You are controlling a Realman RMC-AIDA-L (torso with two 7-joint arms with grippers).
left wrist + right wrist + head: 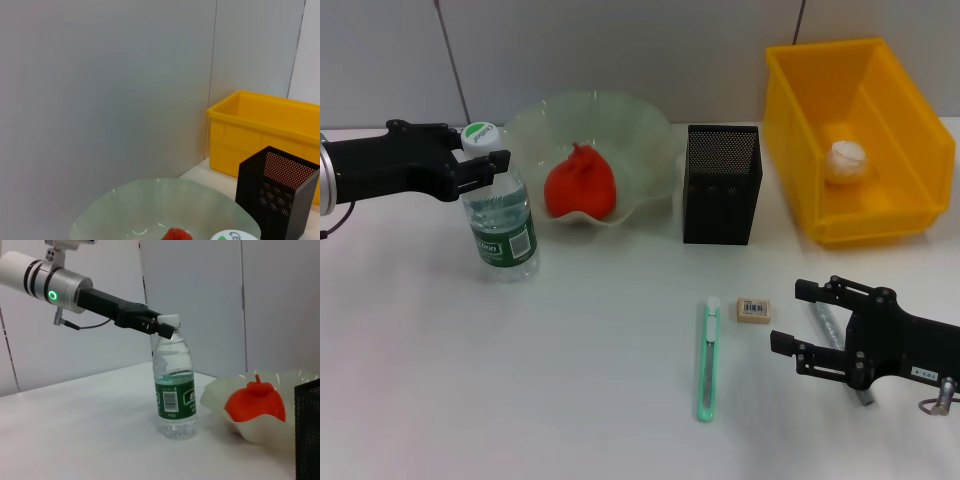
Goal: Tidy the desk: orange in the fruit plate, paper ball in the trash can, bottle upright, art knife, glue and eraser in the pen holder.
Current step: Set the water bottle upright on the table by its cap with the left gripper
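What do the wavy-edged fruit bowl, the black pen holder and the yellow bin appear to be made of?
The wavy-edged pale green bowl looks like translucent, glossy plastic or glass; the wall shows faintly through its rim. The black square pen holder appears to be matte metal mesh, judging by its fine perforations. The yellow open-fronted bin looks like smooth moulded plastic with a thick rolled rim.

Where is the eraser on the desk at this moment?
In the head view the eraser lies flat on the desk, right of centre, in front of the black pen holder. It lies between the green art knife and the right gripper.
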